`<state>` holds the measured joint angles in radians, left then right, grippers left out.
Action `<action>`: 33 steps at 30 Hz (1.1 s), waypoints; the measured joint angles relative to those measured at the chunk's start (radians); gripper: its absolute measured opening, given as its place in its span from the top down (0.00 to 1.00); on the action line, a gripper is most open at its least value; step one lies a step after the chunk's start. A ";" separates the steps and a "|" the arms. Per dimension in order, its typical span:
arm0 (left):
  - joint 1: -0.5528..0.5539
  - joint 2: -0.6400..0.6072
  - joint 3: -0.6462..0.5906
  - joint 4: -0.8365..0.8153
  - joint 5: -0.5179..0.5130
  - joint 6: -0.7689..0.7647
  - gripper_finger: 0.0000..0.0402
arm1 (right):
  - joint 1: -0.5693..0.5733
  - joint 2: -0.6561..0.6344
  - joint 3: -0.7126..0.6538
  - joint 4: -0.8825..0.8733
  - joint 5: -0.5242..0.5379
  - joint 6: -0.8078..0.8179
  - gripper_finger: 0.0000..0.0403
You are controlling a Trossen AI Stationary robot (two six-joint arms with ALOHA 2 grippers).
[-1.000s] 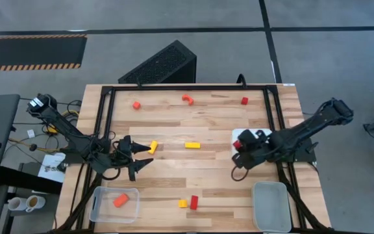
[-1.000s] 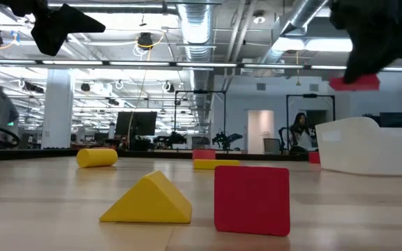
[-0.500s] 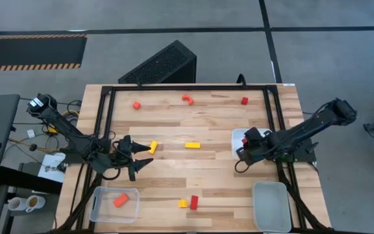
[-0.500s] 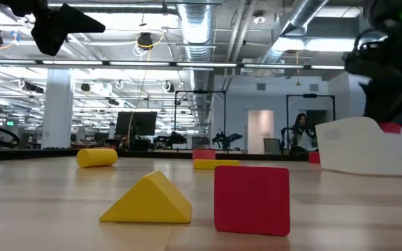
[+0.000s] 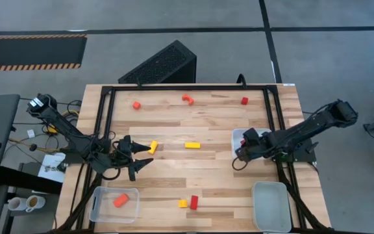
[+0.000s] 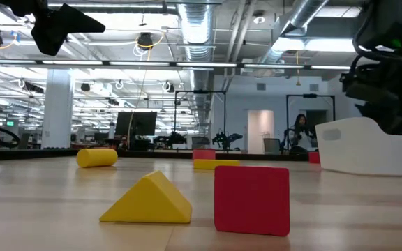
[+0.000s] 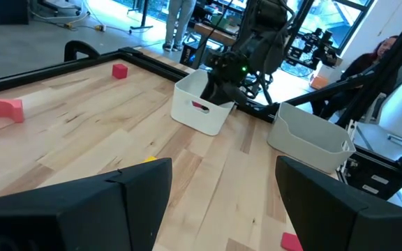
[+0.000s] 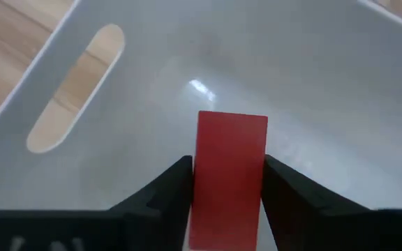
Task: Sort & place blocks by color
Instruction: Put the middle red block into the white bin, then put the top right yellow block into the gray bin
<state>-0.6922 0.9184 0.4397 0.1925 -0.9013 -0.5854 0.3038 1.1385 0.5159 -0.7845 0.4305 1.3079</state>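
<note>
Right wrist view: the right gripper (image 8: 227, 183) has its two dark fingers pressed against the long sides of a flat red bar block (image 8: 229, 174), smooth and rectangular, held down inside the white tray (image 8: 75, 84), a glossy plastic bin with a slot handle through which the wood shows. In the high view this tray (image 5: 237, 136) sits at the table's right side, and the right arm reaches into it.

The left gripper (image 5: 137, 158) hovers over the left of the table with its fingers spread wide and nothing between them; a yellow block (image 5: 152, 147) lies just beside it.

In the low view, a yellow wedge (image 6: 147, 199) and a red cube (image 6: 251, 199) stand side by side nearest the camera on the pale, grained wooden table (image 5: 213, 182). Farther out lie a yellow bar (image 5: 192, 145), then a red arch (image 5: 187, 99) and two small red cubes (image 5: 136, 104) (image 5: 244, 101) along the far edge. An orange block (image 5: 121, 200) rests in the clear tray (image 5: 99, 209) at the near left corner.
</note>
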 joint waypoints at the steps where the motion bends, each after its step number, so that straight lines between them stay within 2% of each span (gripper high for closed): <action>1: 0.000 0.000 0.000 0.000 0.000 0.000 0.39 | -0.001 0.000 0.000 0.001 -0.001 -0.003 0.49; 7: 0.000 0.000 0.000 0.000 -0.001 -0.001 0.39 | -0.003 0.000 0.000 0.000 -0.014 -0.009 0.38; 11: 0.000 0.000 0.000 0.000 0.004 -0.018 0.39 | 0.008 -0.025 0.009 -0.009 -0.015 -0.025 0.37; 15: 0.000 0.000 0.000 0.000 0.004 -0.022 0.39 | 0.032 -0.067 0.074 -0.054 -0.005 -0.039 0.37; 22: 0.000 0.000 0.000 -0.002 0.004 -0.005 0.39 | 0.090 -0.105 0.178 0.008 0.111 -0.125 0.37; 27: 0.000 0.000 0.000 -0.002 0.004 -0.006 0.39 | 0.146 -0.102 0.192 0.262 0.266 -0.271 0.37; 30: 0.000 0.000 0.000 -0.002 0.003 -0.011 0.39 | 0.169 -0.072 0.192 0.472 0.402 -0.424 0.37; 33: 0.000 0.000 0.000 -0.001 -0.011 -0.011 0.39 | 0.161 -0.022 0.192 0.672 0.465 -0.579 0.37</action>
<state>-0.6922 0.9185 0.4397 0.1916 -0.9126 -0.5967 0.4644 1.1161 0.7078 -0.1123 0.8952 0.7294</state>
